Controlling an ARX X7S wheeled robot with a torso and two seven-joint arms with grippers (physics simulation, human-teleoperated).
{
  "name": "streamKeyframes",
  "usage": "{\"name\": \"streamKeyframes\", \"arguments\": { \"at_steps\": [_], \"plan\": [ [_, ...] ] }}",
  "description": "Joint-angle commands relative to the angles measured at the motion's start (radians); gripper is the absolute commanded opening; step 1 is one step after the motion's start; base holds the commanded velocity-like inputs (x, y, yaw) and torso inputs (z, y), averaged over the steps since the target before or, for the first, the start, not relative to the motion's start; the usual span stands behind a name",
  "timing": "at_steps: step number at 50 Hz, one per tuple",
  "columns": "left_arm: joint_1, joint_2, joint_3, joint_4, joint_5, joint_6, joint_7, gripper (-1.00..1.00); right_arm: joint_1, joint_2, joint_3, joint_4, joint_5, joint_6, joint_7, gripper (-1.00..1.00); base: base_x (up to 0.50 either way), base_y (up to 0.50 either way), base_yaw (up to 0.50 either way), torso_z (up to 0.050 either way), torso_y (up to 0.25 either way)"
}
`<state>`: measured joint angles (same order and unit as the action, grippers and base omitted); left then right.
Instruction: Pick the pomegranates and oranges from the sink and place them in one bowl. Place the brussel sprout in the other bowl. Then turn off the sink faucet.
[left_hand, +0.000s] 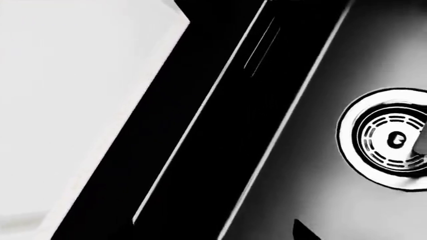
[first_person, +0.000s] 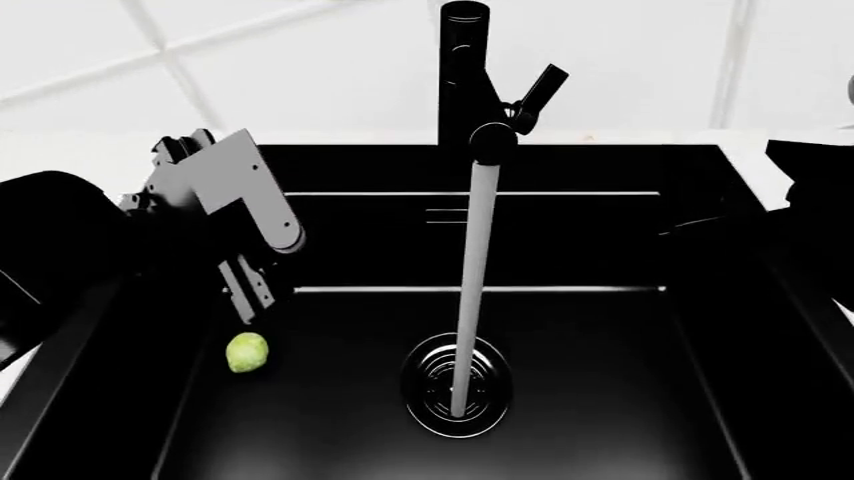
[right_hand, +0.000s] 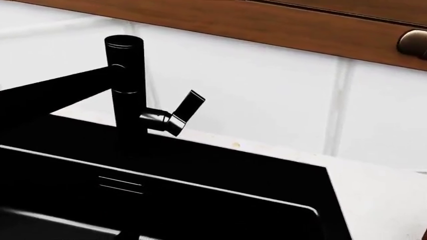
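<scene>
The black sink (first_person: 574, 420) holds one pale-green brussel sprout (first_person: 247, 352) on its floor at the left. My left gripper (first_person: 250, 290) hangs just above and behind the sprout, empty, jaws apart. One dark fingertip (left_hand: 303, 232) shows in the left wrist view beside the drain (left_hand: 393, 137). The black sink faucet (first_person: 463, 80) stands at the back with its lever (first_person: 541, 90) tilted up to the right, and water (first_person: 470, 290) runs into the drain (first_person: 457, 382). My right arm (first_person: 801, 220) is a dark shape at the sink's right rim. No pomegranates, oranges or bowls are in view.
The right wrist view faces the faucet (right_hand: 127, 95) and its lever (right_hand: 187, 107), with white tiled wall and a wooden cabinet strip (right_hand: 267, 25) behind. White counter (right_hand: 380, 195) borders the sink. A step runs across the sink's back wall (first_person: 474, 290).
</scene>
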<state>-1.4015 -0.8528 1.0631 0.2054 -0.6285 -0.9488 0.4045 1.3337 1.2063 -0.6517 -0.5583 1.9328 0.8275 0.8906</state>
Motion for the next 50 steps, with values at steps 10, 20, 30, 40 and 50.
{"name": "streamKeyframes", "arguments": {
  "at_steps": [10, 20, 30, 40, 50],
  "plan": [
    [-0.099, -0.055, 0.14, 0.021, 0.079, 0.059, 0.263, 1.0, -0.043, 0.021, 0.004, -0.016, -0.015, -0.029, -0.016, 1.0, 0.0, 0.0, 0.0, 0.0, 0.0],
    [-0.126, -0.076, 0.227, 0.055, 0.133, 0.052, 0.362, 1.0, -0.074, 0.028, 0.006, -0.021, -0.033, -0.053, -0.029, 1.0, 0.0, 0.0, 0.0, 0.0, 0.0],
    [-0.111, -0.087, 0.276, 0.05, 0.16, 0.037, 0.381, 1.0, -0.1, 0.036, 0.01, -0.029, -0.045, -0.075, -0.044, 1.0, 0.0, 0.0, 0.0, 0.0, 0.0],
    [-0.112, -0.064, 0.323, 0.026, 0.208, 0.039, 0.395, 1.0, -0.115, 0.039, 0.012, -0.032, -0.051, -0.087, -0.049, 1.0, 0.0, 0.0, 0.0, 0.0, 0.0],
    [-0.108, -0.02, 0.338, -0.039, 0.236, 0.062, 0.391, 1.0, -0.157, 0.053, 0.015, -0.039, -0.077, -0.122, -0.075, 1.0, 0.0, 0.0, 0.0, 0.0, 0.0]
  ]
}}
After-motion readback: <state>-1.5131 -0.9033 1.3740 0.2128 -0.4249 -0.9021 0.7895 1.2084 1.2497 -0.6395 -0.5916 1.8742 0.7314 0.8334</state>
